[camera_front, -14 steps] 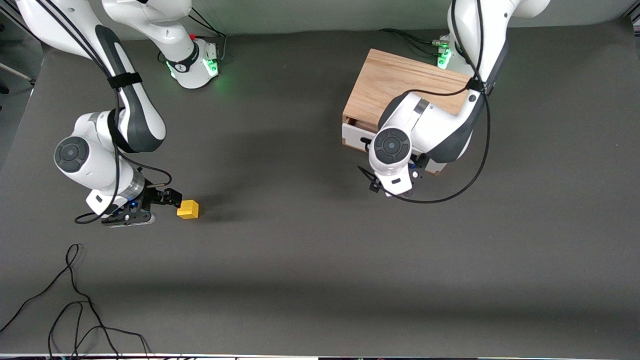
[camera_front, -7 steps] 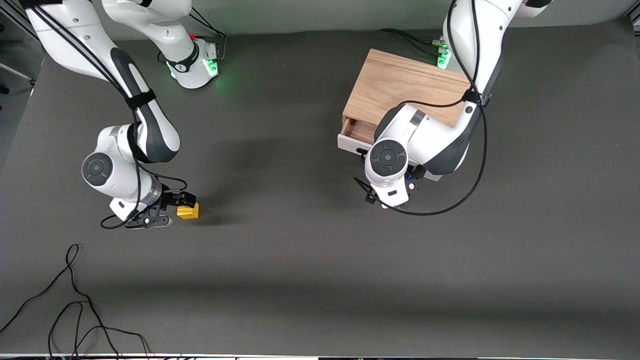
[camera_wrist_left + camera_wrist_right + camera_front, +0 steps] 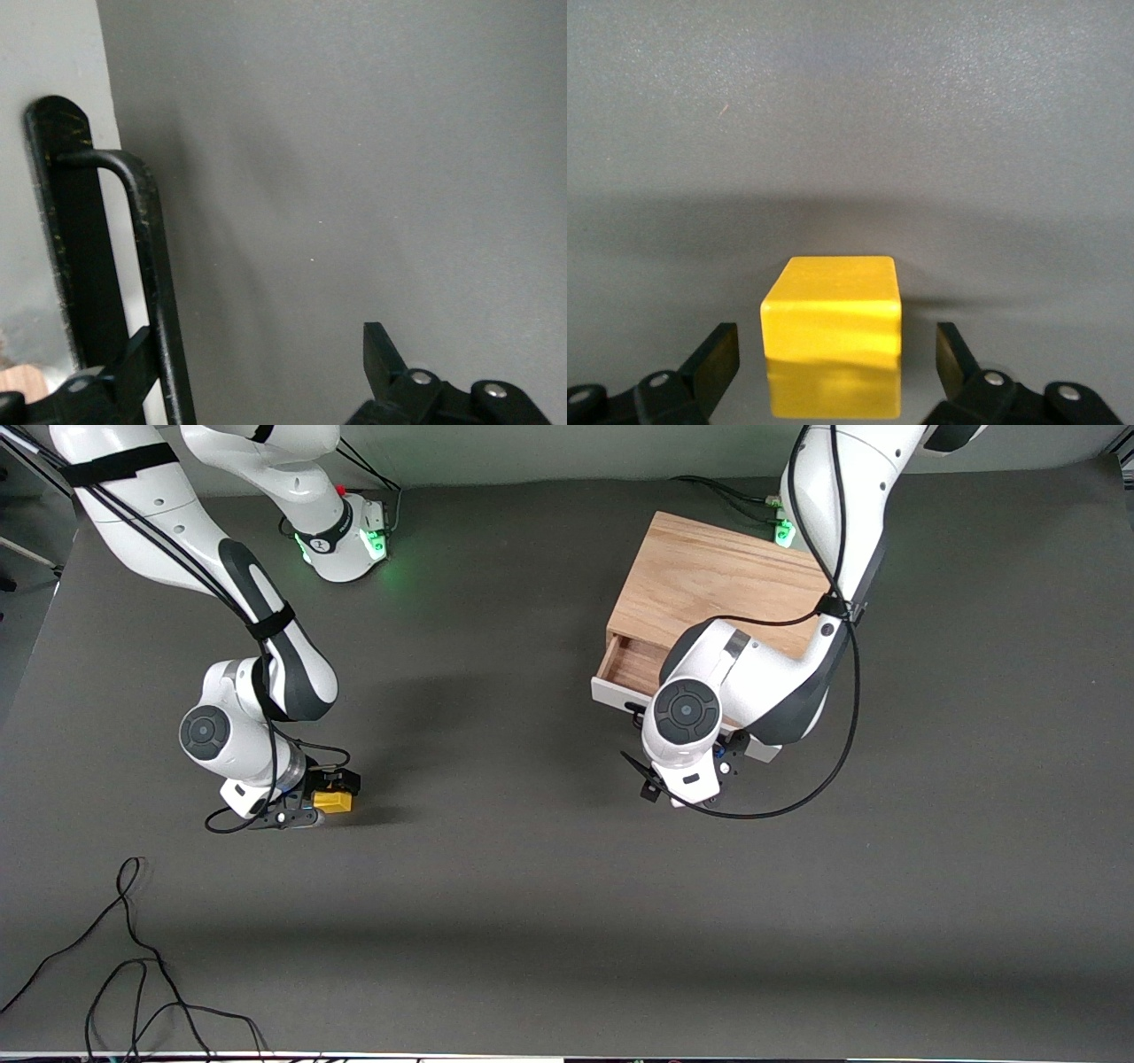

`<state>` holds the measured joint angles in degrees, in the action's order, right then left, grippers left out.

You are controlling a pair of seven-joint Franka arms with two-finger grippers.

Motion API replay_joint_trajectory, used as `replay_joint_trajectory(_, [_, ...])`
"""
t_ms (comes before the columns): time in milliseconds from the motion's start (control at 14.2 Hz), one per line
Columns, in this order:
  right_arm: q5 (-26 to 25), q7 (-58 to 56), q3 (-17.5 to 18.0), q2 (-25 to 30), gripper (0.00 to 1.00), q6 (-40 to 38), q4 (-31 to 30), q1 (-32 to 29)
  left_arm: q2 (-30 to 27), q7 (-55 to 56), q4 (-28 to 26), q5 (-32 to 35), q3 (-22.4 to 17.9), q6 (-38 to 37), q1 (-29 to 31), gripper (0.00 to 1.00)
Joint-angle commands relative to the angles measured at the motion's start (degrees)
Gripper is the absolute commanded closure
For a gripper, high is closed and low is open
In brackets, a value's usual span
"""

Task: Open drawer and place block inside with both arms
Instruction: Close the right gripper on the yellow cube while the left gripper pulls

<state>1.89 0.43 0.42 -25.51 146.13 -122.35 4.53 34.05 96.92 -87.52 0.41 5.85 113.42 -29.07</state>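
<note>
Between the fingers of your right claw point(image 3: 833, 354) sits the block point(image 3: 833, 345), a small bright yellow cube with clean edges, resting on the desk point(image 3: 532, 921) toward the right arm's end. That claw is spread wide with a gap on each side of the block, holding nothing yet. Your left claw point(image 3: 257, 372) is in front of the drawer point(image 3: 625, 669), its fingers apart around the black wire handle point(image 3: 146, 266), one fingertip tucked against the bar and not clamped. The drawer, a shallow light-wood tray with a white front, stands partly out of the oak cabinet point(image 3: 709, 584). You appear to be mid-pull with the grasp pending. Next, close the right claw squarely on the block and lift, while drawing the handle farther out to clear room.
</note>
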Motion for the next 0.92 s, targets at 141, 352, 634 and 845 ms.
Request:
replay_joint_trajectory(141, [1.18,-0.86,-0.25,0.54,0.44,0.73,-0.43,0.48,3.31,-0.42,4.81,1.00,-0.32,6.81,-0.28,0.00])
replay_joint_trajectory(352, [1.18,-0.86,-0.16,0.54,0.65,0.56,-0.34,0.74,3.40,-0.42,5.51,1.17,-0.40,7.77,-0.28,0.00])
replay_joint_trajectory(634, [1.18,-0.69,-0.07,1.42,0.86,-0.49,0.00,1.35,2.87,-0.42,6.39,1.52,-0.49,8.66,0.15,0.00])
replay_joint_trajectory(845, [1.18,-0.43,-0.07,3.53,0.88,-6.09,2.37,1.80,-0.54,-2.78,7.01,2.76,-0.32,6.04,2.61,0.00])
